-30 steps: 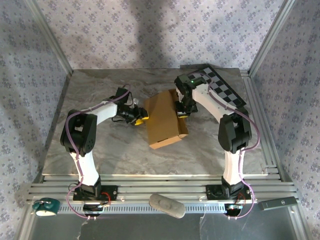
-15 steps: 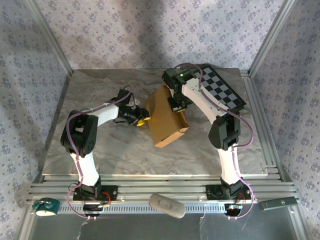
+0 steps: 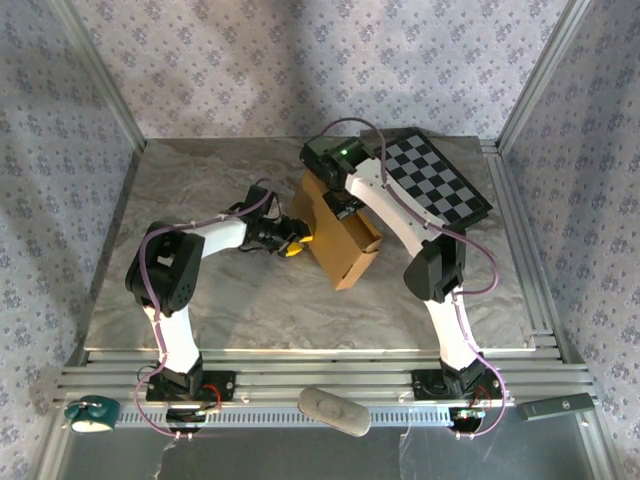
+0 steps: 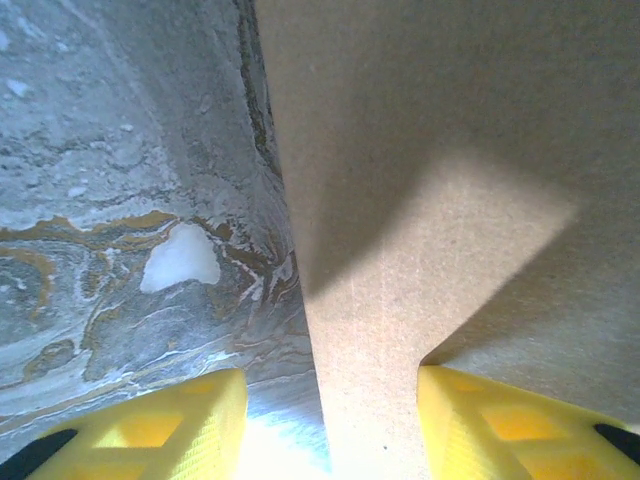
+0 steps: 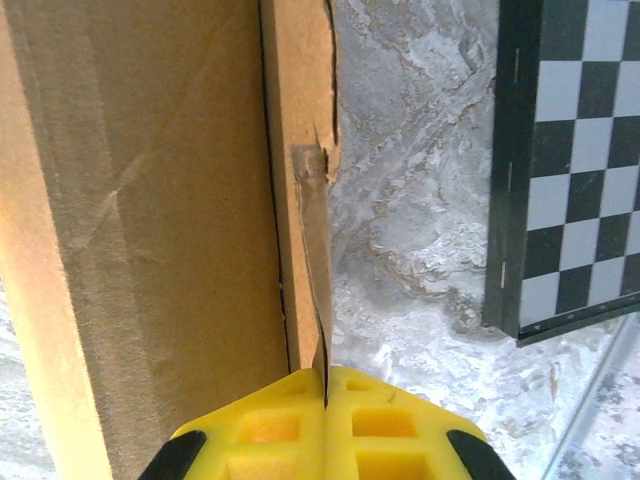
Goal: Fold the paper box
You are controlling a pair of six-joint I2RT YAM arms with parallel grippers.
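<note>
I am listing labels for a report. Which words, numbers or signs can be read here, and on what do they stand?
None can be read.
The cardboard box is plain.
The checkered board bears only black and white squares.
Any marks on the small black device are too small to read.

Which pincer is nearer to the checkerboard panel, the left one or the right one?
Right. The right pincer pinches the paper box's edge on the side facing the checkerboard panel; the left pincer is at the box's opposite side.
</note>
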